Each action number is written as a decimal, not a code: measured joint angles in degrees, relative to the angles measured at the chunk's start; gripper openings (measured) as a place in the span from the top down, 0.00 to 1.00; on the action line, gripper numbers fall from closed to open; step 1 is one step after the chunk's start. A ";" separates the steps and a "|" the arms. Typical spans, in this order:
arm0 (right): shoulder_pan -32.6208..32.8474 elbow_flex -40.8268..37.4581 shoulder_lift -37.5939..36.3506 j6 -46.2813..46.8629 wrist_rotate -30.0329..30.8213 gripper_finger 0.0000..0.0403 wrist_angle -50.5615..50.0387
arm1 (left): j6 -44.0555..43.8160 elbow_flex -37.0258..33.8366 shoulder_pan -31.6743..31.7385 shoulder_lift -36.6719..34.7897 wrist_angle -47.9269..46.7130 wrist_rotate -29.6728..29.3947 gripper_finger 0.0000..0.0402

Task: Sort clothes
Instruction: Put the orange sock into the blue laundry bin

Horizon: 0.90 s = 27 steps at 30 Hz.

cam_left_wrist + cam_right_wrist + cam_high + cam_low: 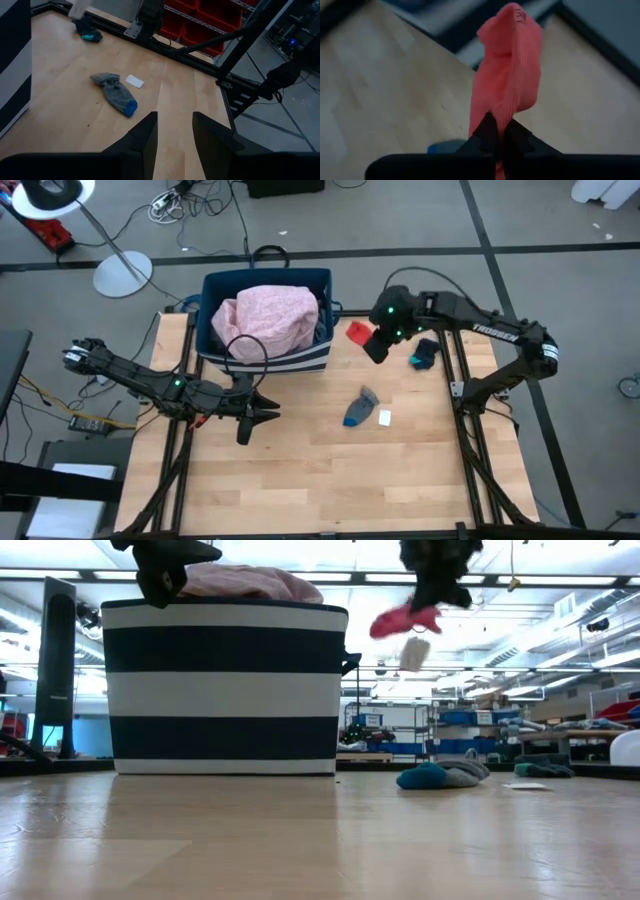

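Pale wood forms the counter (300,470), seen from straight above, with a dark robot arm at each side. Near the far edge stands a navy and white striped fabric bin (268,358), heaped with a pink garment (268,320) that rises above its rim.

At the right, the right gripper (372,340) hangs in the air just beside the bin's right side. Its fingers are clenched on a red-orange sock (358,332); in the right wrist view the sock (509,65) stands up from between the closed fingertips. From counter height the same sock (403,618) dangles well above the wood with a small pale tag (414,653) hanging under it.

At the left, the left gripper (262,413) hovers over the counter just in front of the bin's left corner. Its fingers (144,137) are released, spread with a clear gap, and grasp nothing.

Loose on the wood, a grey sock with a blue toe (360,409) lies near the middle, with a small white tag (385,417) just beside it. A dark sock with a teal toe (424,355) lies farther right, near the counter's right edge, below the right arm.

On the floor beyond the counter stand a white lamp base (122,274) and loose cables (170,200).
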 joint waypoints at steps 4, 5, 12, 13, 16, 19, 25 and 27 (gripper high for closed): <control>0.00 6.27 0.00 -1.88 -0.65 0.99 -0.99 | 0.00 0.00 0.00 0.02 0.02 -1.41 0.68; 0.00 7.51 0.00 -1.97 -0.74 0.99 -0.90 | 0.00 0.00 0.00 0.02 0.02 -1.55 0.68; -0.17 13.41 0.07 -1.95 -0.76 0.99 -0.70 | 0.00 0.02 0.00 0.02 0.00 -1.75 0.68; -0.17 13.85 0.07 -1.88 -0.67 0.99 -0.56 | 0.00 0.00 0.00 0.02 0.00 -1.76 0.68; -0.17 14.69 0.09 -1.75 -0.52 0.99 0.21 | 0.00 0.02 0.00 0.02 0.02 -1.85 0.68; -0.17 14.82 0.09 -0.53 -0.52 0.99 2.31 | 0.00 0.00 0.00 0.02 0.02 -1.90 0.68; -0.17 14.82 0.11 0.21 -0.50 0.99 8.45 | 0.00 0.00 0.00 0.01 0.02 -1.90 0.68; -0.17 14.82 0.51 0.89 -0.48 0.99 11.61 | 0.00 0.00 0.00 0.01 0.02 -1.90 0.68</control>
